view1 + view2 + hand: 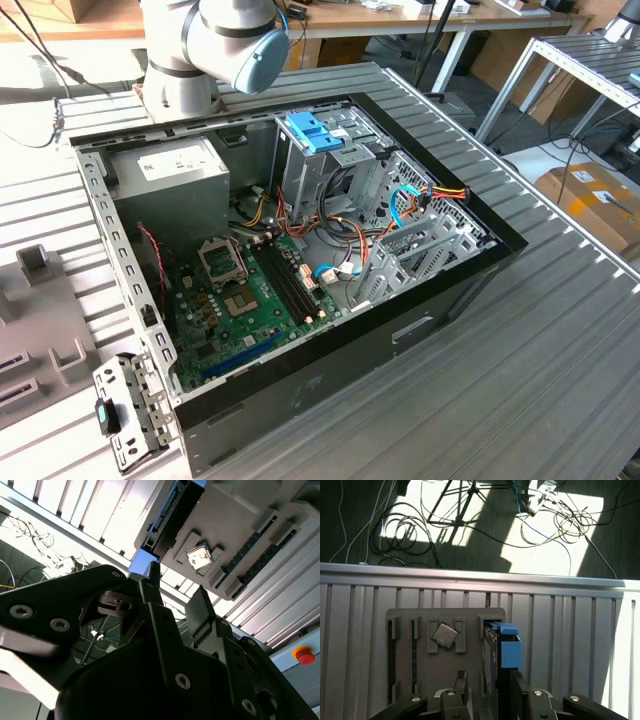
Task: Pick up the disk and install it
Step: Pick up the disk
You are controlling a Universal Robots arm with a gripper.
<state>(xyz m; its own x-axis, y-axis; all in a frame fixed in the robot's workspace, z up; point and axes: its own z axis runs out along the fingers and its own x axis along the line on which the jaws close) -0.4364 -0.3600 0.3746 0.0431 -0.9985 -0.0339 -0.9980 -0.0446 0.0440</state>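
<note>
1 disk [492,645] stands on edge in an outer slot of 1 grey holder [445,675], its blue side rail facing away from the holder's middle. 1 processor chip [445,635] lies tilted in a recess of the same holder, just beside the disk and apart from it. In the first wrist view the gripper [490,677] hangs over the disk's near end with its 2 fingers [200,605] spread apart, 1 on each side of the disk, and nothing clamped between them.

The holder sits near the edge of the ribbed metal table [365,630], with bare table on both sides of it. Past that edge lies a dark floor with loose cables [470,525] in patches of sunlight.

In the exterior view, 1 open computer case [400,330] lies on the table in front of the arm [210,40], and 1 small metal bracket [125,410] rests by the case's corner.
</note>
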